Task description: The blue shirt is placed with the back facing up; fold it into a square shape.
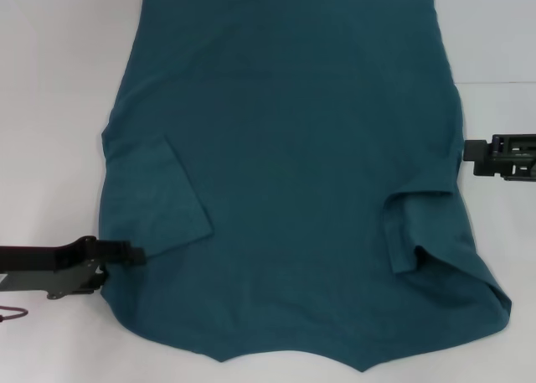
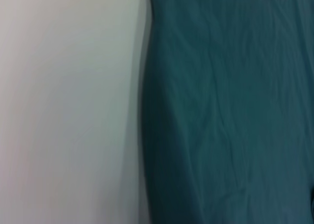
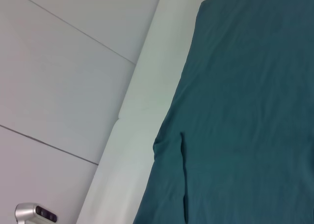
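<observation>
The blue shirt (image 1: 293, 173) lies flat on the white table and fills most of the head view. Both short sleeves are folded inward onto the body, one on the left (image 1: 163, 199) and one on the right (image 1: 427, 232). My left gripper (image 1: 134, 254) reaches in from the left and touches the shirt's lower left edge. My right gripper (image 1: 471, 152) is at the right, just beside the shirt's right edge, apart from it. The left wrist view shows the shirt (image 2: 230, 111) next to bare table. The right wrist view shows the shirt's edge (image 3: 245, 111).
White table (image 1: 50, 106) shows on both sides of the shirt. In the right wrist view the table's edge (image 3: 132, 136) runs beside pale floor tiles (image 3: 59, 87), with a small metallic object (image 3: 34, 213) on the floor.
</observation>
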{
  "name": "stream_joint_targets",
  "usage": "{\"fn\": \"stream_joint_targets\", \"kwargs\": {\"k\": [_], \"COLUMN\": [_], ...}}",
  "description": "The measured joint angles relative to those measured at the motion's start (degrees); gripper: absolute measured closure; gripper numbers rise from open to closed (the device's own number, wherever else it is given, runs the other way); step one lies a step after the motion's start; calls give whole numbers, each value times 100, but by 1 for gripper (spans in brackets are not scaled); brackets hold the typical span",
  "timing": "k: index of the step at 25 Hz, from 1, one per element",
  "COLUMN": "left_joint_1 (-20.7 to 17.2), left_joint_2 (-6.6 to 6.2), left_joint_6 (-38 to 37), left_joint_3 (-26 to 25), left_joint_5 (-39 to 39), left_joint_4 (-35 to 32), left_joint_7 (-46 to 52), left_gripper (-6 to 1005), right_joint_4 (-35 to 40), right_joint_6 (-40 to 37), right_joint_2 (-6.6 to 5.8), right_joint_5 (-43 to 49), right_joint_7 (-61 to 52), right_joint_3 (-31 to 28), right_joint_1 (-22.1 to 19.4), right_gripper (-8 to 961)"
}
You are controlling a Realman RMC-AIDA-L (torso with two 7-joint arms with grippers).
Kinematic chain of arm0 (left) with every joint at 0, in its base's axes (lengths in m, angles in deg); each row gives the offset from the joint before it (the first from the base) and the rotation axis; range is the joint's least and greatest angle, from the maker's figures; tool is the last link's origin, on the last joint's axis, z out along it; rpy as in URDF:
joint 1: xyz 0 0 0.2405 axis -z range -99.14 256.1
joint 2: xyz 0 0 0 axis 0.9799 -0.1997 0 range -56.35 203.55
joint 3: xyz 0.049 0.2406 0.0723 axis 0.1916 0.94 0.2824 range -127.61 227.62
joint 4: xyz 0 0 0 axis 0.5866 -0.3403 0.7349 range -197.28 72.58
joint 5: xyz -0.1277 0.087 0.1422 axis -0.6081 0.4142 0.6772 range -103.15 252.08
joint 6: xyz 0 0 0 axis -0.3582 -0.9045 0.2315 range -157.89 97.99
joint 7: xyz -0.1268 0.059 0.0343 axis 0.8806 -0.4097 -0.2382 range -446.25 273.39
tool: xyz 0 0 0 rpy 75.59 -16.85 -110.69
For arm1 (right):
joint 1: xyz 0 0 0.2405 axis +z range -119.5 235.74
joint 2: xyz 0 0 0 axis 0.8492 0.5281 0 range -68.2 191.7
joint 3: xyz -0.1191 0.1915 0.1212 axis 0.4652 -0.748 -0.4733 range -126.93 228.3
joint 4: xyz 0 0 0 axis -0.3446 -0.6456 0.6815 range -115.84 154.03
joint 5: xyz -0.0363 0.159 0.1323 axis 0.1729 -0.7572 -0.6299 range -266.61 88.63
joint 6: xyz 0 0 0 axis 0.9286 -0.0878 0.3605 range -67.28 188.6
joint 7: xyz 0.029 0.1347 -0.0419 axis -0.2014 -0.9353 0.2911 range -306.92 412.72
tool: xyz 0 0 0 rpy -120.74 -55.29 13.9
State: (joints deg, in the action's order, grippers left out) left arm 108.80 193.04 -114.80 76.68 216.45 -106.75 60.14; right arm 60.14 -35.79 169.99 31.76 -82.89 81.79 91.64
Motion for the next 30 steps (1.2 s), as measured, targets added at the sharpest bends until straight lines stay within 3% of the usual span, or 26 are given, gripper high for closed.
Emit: {"fn": "stream_joint_targets", "kwargs": {"k": [10, 18, 26, 30], "left_joint_1": [18, 54, 120, 159], "left_joint_2": [-19, -26, -48, -53], "left_joint_6": [63, -31, -80, -35], "left_joint_3": [28, 13, 0, 13], "left_joint_5": [5, -75, -137, -139], "left_joint_4": [-24, -13, -9, 4], "left_joint_7": [-22, -160, -190, -190], "left_gripper": [639, 827, 982, 982], "right_joint_4": [2, 32, 61, 84], "right_joint_6": [-12, -90, -305, -212], "right_joint_2": [-18, -150, -370, -356], "right_joint_5": [24, 315, 1562, 1907], "right_joint_7": [0, 0, 72, 480], "right_joint_3": [19, 144, 190, 152], "right_joint_1": [-23, -105, -188, -221], "right_gripper": [334, 335, 334, 334]}}
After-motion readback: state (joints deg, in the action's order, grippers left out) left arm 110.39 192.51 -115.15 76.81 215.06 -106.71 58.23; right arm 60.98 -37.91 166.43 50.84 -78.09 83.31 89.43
